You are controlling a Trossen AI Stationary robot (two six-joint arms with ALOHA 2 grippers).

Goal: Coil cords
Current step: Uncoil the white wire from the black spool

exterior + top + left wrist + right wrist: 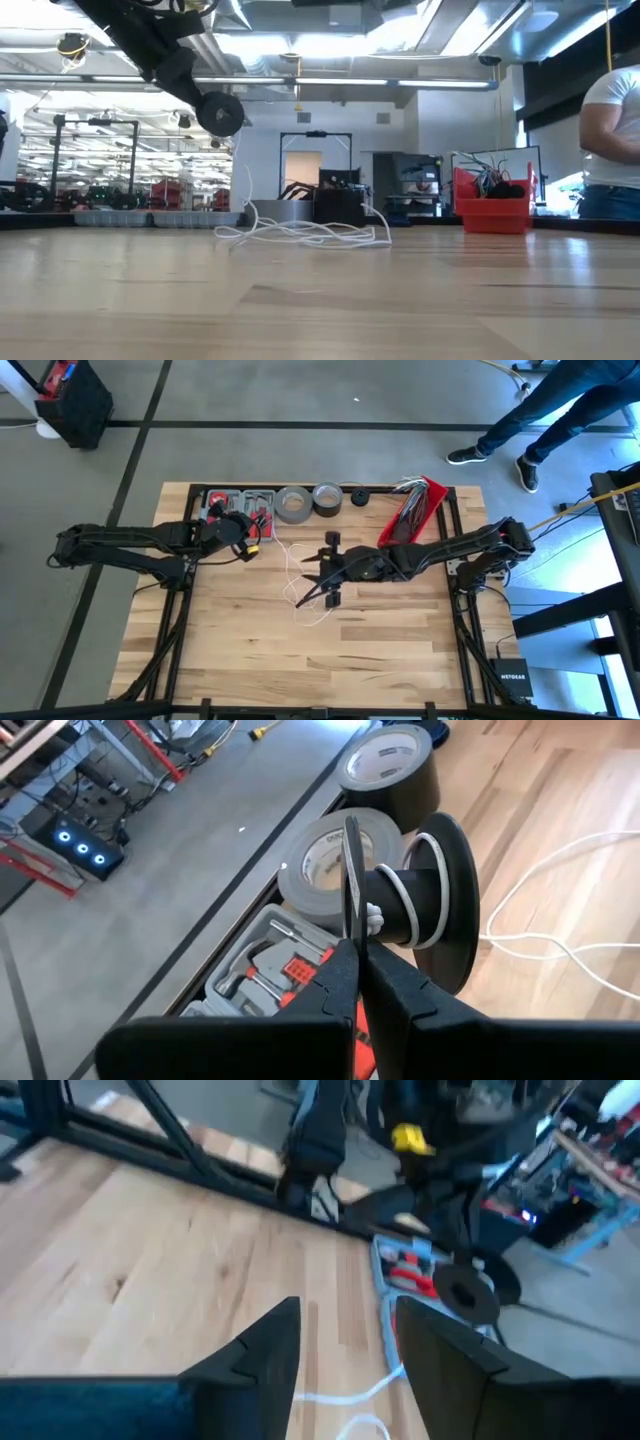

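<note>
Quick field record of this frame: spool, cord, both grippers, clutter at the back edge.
spool: black round spool held off the table by the left gripper, which is shut on its rim
cord: thin white cord, a few turns on the spool hub, the rest loose on the light wooden table
right gripper: open, hovering above the loose cord near table centre
back edge: grey tape roll, black tape roll, red bin of wires, grey tool case
</note>
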